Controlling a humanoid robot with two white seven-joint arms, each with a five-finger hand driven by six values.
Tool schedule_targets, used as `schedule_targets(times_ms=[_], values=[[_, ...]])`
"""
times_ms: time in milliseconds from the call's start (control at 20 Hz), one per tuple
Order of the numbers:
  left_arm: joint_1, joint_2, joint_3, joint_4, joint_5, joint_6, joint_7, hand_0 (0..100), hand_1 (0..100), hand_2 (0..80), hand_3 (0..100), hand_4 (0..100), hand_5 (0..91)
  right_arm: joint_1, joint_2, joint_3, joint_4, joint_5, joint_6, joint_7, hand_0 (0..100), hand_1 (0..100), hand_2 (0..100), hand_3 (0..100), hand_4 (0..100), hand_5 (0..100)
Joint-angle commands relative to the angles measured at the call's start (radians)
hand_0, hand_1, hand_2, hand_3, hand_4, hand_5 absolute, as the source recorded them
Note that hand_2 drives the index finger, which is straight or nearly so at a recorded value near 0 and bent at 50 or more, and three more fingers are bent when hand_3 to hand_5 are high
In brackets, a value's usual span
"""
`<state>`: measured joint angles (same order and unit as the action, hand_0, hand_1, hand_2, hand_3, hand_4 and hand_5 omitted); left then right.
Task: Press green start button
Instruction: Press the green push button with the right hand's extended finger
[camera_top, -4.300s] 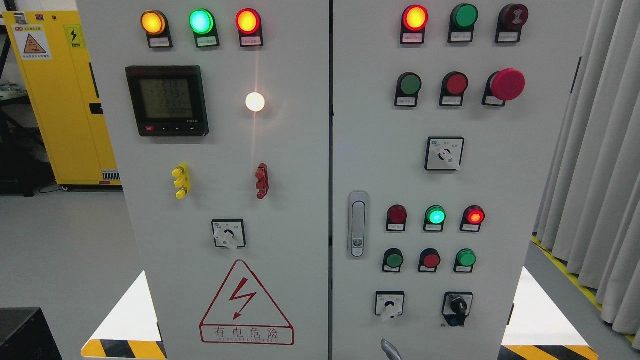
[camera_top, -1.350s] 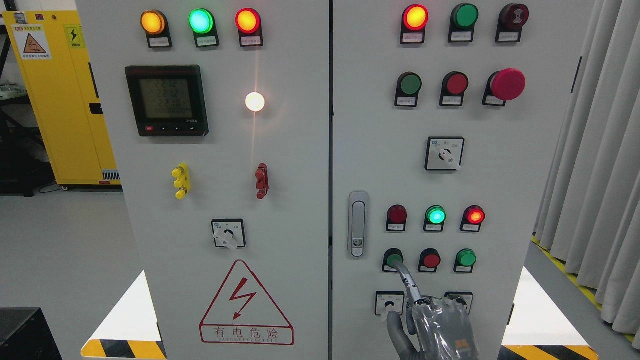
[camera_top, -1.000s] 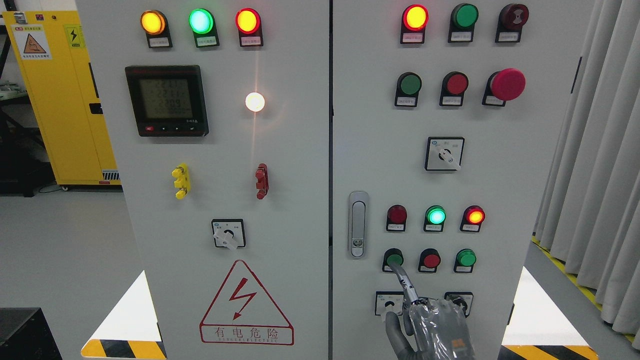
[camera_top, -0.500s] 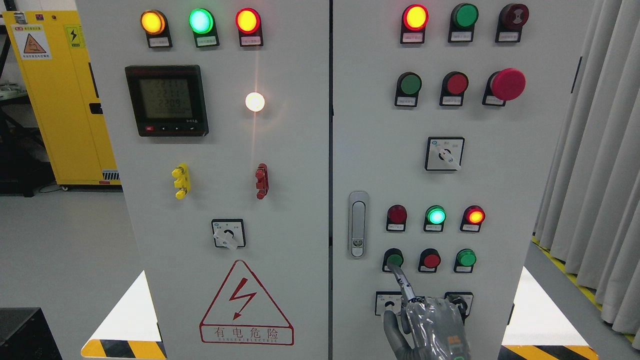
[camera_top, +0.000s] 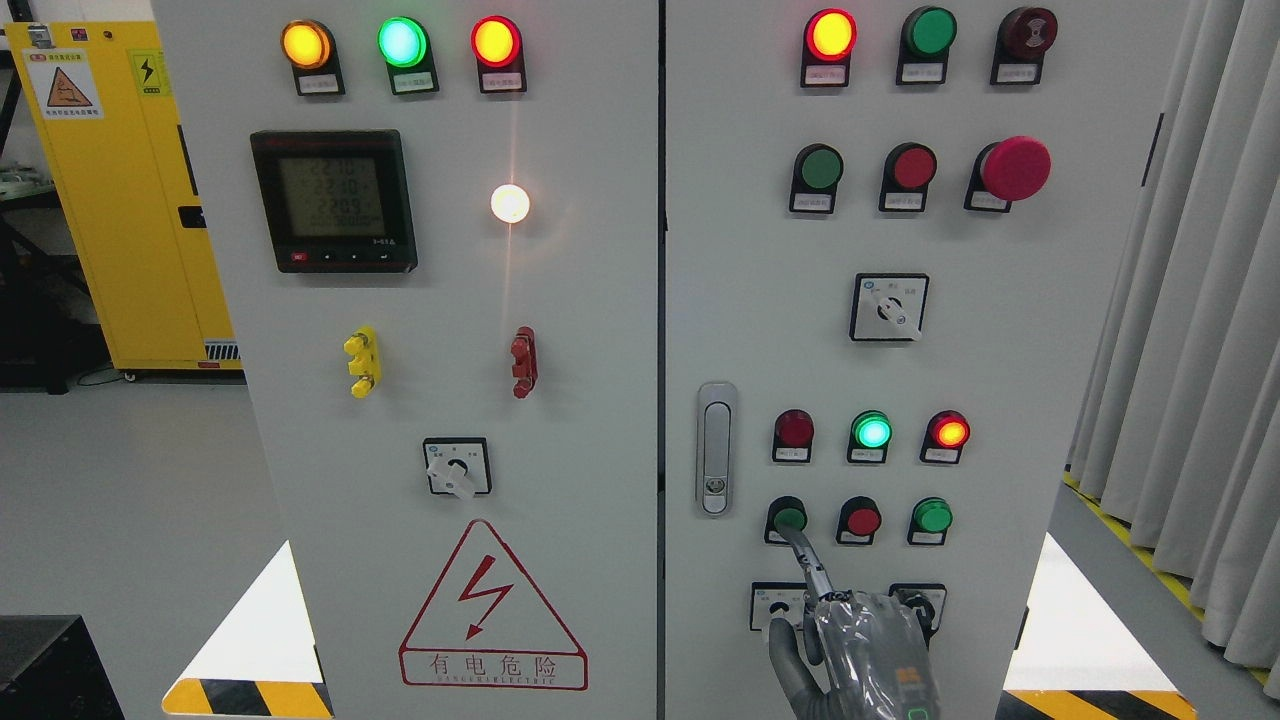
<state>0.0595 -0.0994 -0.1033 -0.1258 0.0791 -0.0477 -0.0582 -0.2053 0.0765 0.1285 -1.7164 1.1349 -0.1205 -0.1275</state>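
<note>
The green start button (camera_top: 789, 517) sits at the left of the lower button row on the right cabinet door (camera_top: 760, 300). My right hand (camera_top: 862, 650), wrapped in clear plastic, comes up from the bottom edge. Its index finger (camera_top: 808, 565) is stretched out and its tip touches the lower edge of the green button. The other fingers are curled and hold nothing. The thumb (camera_top: 785, 650) points up beside the palm. The left hand is out of view.
A red button (camera_top: 861, 520) and a second green button (camera_top: 932, 516) sit right of the start button. Indicator lamps (camera_top: 871, 432) are above it, rotary switches (camera_top: 780, 605) below, partly hidden by my hand. A door latch (camera_top: 714, 448) is to the left and curtains (camera_top: 1190, 350) to the right.
My right hand rose from the bottom edge and its index fingertip reached the green button. In the last half second the fingertip shifted slightly right on the button. The lamps look unchanged.
</note>
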Motion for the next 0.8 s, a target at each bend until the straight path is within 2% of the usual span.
schedule_targets(times_ms=[0,750], values=[[0.000,0.000,0.001,0.000,0.001,0.000,-0.002,12,56,0.0,0,0,0.0,-0.011,0.000,-0.006,0.027,-0.003,0.001,0.000,70,93,0,99,100,100],[0.000,0.000,-0.001,0.000,0.001,0.000,-0.002,12,56,0.0,0,0,0.0,-0.020,0.000,-0.006,0.046,-0.029,0.002,0.000,71,93,0,99,100,100]])
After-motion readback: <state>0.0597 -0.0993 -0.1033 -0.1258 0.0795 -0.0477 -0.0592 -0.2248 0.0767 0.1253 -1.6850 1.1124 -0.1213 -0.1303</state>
